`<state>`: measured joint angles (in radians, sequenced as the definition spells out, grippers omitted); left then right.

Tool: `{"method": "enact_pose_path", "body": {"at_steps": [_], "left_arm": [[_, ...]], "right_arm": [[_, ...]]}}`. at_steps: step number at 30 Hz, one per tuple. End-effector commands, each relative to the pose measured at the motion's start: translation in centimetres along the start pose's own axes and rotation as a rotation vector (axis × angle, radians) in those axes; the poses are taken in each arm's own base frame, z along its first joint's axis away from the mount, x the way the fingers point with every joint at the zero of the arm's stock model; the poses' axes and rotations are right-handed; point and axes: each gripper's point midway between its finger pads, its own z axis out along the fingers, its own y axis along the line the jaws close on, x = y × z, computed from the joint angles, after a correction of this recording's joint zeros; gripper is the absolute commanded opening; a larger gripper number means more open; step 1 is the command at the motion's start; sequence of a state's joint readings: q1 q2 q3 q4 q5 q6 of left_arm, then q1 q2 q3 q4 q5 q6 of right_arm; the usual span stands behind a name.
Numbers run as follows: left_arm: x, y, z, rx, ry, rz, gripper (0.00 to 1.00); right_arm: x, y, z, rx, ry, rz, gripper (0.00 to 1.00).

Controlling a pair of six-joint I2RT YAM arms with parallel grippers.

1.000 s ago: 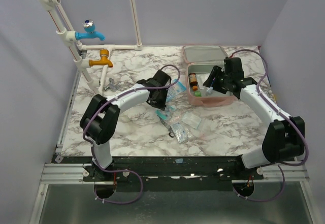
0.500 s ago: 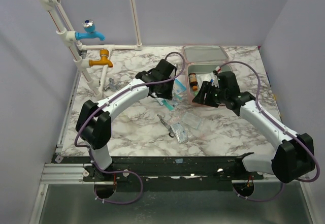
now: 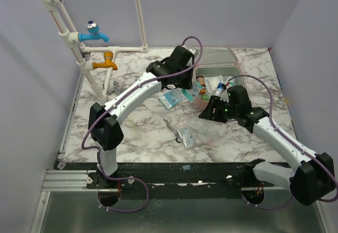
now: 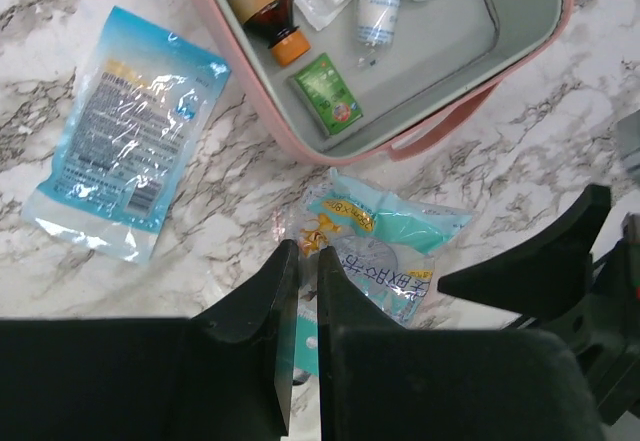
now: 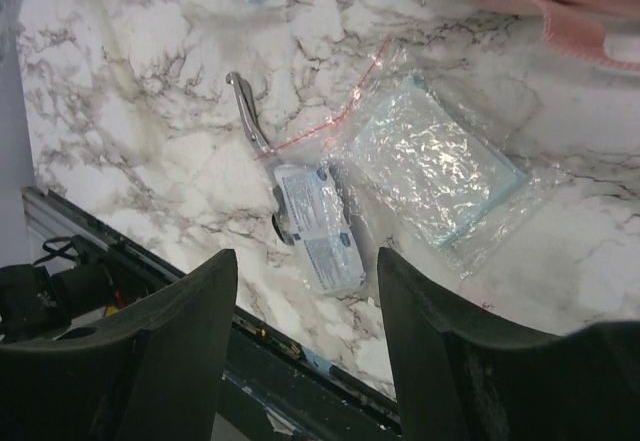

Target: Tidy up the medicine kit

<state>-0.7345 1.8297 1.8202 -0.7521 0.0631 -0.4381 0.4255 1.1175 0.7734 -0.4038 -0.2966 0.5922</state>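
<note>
The medicine kit (image 3: pixel 235 64) lies open at the back right, a pale pink case with grey lining. In the left wrist view its tray (image 4: pixel 300 146) holds a brown bottle (image 4: pixel 265 6), a green box (image 4: pixel 328 106) and a blue and white tube (image 4: pixel 378 6). My left gripper (image 4: pixel 302 251) is shut on a teal printed packet (image 4: pixel 385 236), just in front of the kit's near rim; it also shows in the top view (image 3: pixel 196 87). My right gripper (image 5: pixel 305 256) is open and empty, and hovers over a small white packet (image 5: pixel 320 226) and a clear zip bag (image 5: pixel 430 166).
A blue packet (image 4: pixel 125 136) lies flat on the marble left of the kit, also visible from above (image 3: pixel 171 98). A metal tool (image 5: pixel 245 111) lies beside the white packet. White pipes with blue (image 3: pixel 94 32) and orange taps stand at the back left. The table's front edge (image 5: pixel 150 261) is well in front of my right gripper.
My left arm has stretched right and back to the kit's edge, carrying the teal packet. My right gripper has come out of the kit and moved forward over the loose packets.
</note>
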Motion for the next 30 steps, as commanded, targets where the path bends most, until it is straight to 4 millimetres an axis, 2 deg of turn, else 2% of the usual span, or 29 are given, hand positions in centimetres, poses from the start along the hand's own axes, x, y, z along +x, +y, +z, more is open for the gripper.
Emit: {"method": "enact_pose_path", "body": {"at_steps": [1,4,14,19,25,30], "left_arm": [[-0.1,-1.5,1.7,0.025,0.044,0.007,0.00],[-0.4,-2.3,2.9,0.052,0.051,0.002,0.00],[-1.1,-4.6,6.6,0.136,0.060,-0.011,0.00],[-1.5,-5.5,8.5,0.178,0.059,-0.033,0.00],[-2.1,-6.3,10.9,0.224,0.030,-0.056,0.00],[-1.8,-6.2,13.3,0.224,0.040,-0.079,0.00]], "right_arm": [[3.2,0.0,0.6,-0.025,0.088,0.010,0.61],[4.6,-0.3,1.2,-0.024,0.111,0.023,0.60],[6.6,-0.7,1.5,-0.038,0.133,0.038,0.60],[7.3,-0.9,1.2,-0.049,0.133,0.053,0.60],[7.7,-0.1,0.2,-0.106,0.123,0.050,0.60],[7.8,0.1,-0.8,-0.122,0.094,0.041,0.61]]}}
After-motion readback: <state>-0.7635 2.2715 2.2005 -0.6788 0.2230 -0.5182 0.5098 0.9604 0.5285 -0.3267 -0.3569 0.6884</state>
